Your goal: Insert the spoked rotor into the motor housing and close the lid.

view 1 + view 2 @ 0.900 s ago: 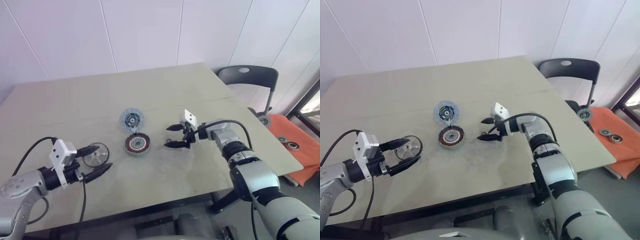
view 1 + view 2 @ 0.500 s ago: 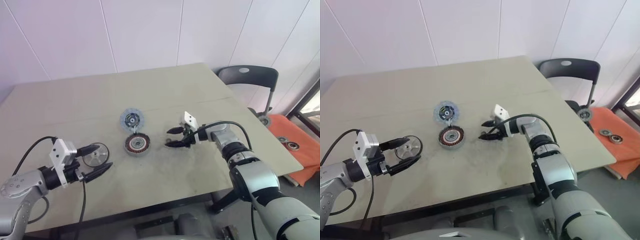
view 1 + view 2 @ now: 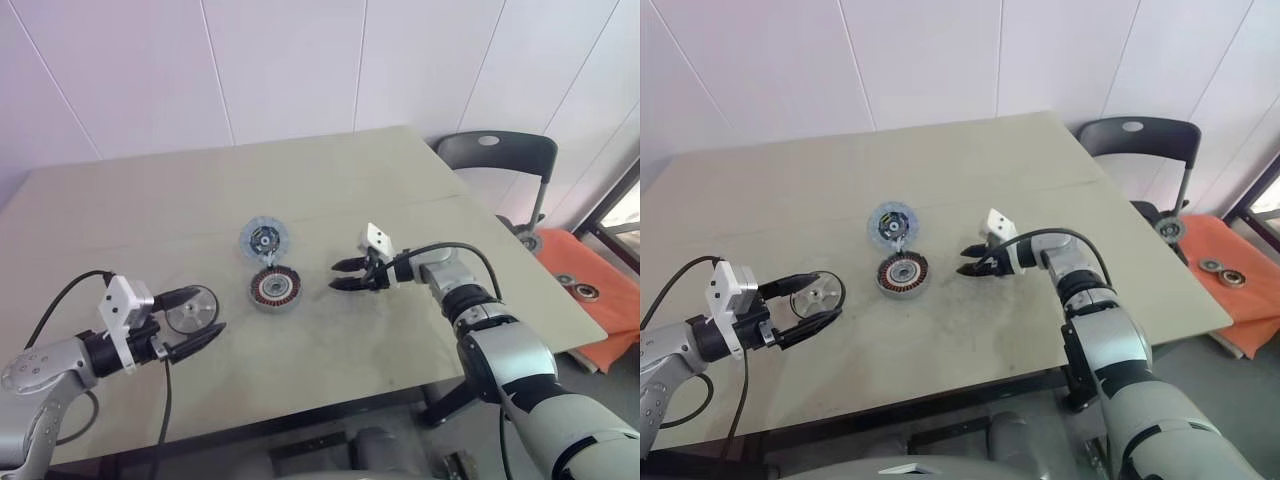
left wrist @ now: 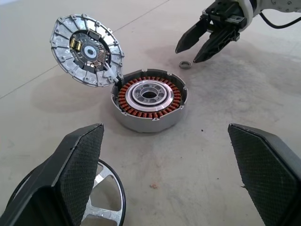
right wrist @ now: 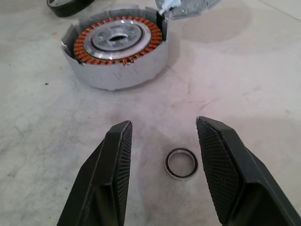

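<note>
The rotor (image 3: 192,309), light, rigid and thin-spoked, is best taken across its rim. It is straddled by the wide-open left claw (image 3: 192,318); the right claw (image 3: 345,275), half-open and empty, sits at the housing's (image 3: 275,289) 3 o'clock.

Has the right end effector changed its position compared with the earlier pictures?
No. The right end effector has kept its place, measured against the motor housing, which stayed put. Its fingers have narrowed but remain open above a small ring on the table.

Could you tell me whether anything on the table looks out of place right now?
Yes: a small loose metal ring lies on the table between the right hand's open fingers, apart from the motor housing. The lid stands open.
</note>
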